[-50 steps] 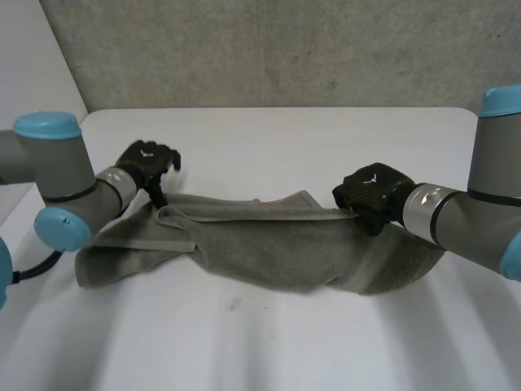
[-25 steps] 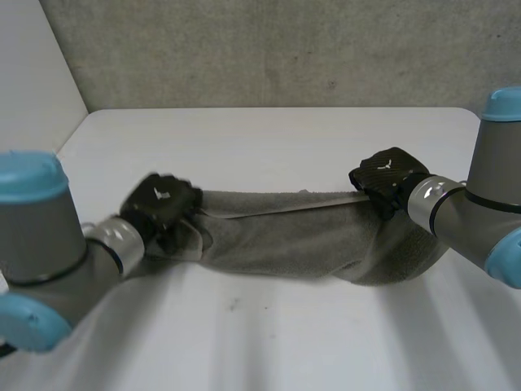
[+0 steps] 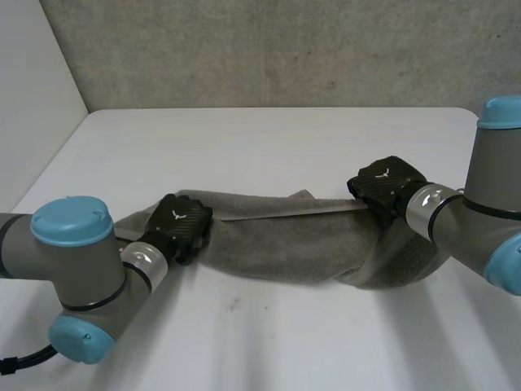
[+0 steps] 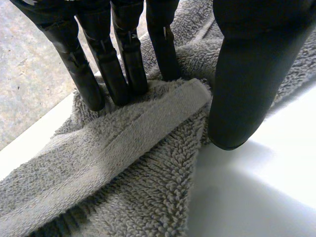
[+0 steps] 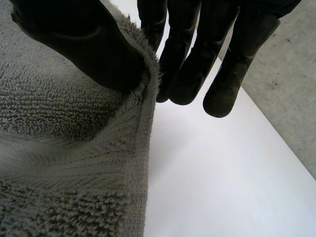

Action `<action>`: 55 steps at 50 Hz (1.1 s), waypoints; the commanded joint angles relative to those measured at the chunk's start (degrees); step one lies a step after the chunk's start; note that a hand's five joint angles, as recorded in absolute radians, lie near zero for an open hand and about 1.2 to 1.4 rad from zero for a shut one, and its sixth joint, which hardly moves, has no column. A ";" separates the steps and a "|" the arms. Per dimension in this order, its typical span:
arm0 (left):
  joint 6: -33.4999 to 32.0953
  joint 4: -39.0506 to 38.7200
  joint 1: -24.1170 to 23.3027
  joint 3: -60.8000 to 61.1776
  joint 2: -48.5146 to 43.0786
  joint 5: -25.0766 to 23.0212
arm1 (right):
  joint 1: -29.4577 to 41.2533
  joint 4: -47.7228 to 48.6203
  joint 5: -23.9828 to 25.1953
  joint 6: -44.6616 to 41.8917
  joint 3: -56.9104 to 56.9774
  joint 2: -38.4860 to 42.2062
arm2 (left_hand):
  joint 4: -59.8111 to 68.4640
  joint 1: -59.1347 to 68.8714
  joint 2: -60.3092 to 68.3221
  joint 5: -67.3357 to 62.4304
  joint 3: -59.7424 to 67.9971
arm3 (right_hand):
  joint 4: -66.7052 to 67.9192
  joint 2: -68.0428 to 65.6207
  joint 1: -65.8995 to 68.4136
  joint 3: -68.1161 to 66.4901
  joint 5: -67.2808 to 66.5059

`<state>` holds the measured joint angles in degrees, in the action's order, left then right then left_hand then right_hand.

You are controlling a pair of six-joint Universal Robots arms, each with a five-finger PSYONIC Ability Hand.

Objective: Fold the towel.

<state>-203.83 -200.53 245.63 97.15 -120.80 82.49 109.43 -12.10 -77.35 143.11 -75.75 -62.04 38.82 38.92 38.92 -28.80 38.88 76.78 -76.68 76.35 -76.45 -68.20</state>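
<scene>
Left hand (image 3: 177,224) nearer; towel (image 3: 285,244), table (image 3: 285,147), perhaps concrete wall (image 3: 285,49).

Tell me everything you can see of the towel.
The towel is grey terry cloth with a flat woven band near its hem. It lies bunched in a long strip across the white table, partly folded over itself. The left hand pinches a fold at one end; the right hand pinches the hem at the other, raised and taut.
</scene>
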 commanded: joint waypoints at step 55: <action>-0.61 -3.73 4.94 1.55 6.45 -0.23 | 0.52 -0.03 -0.17 -0.28 0.07 0.61 | 41.18 41.08 41.08 -41.20 41.12 | 3.22 -3.32 3.65 -3.55 -1.80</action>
<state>-204.27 -204.44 250.29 98.44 -116.81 82.16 110.04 -11.98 -77.36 142.75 -76.11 -61.20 68.50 66.65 68.54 -57.03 68.29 76.78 -76.68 76.35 -76.46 -68.21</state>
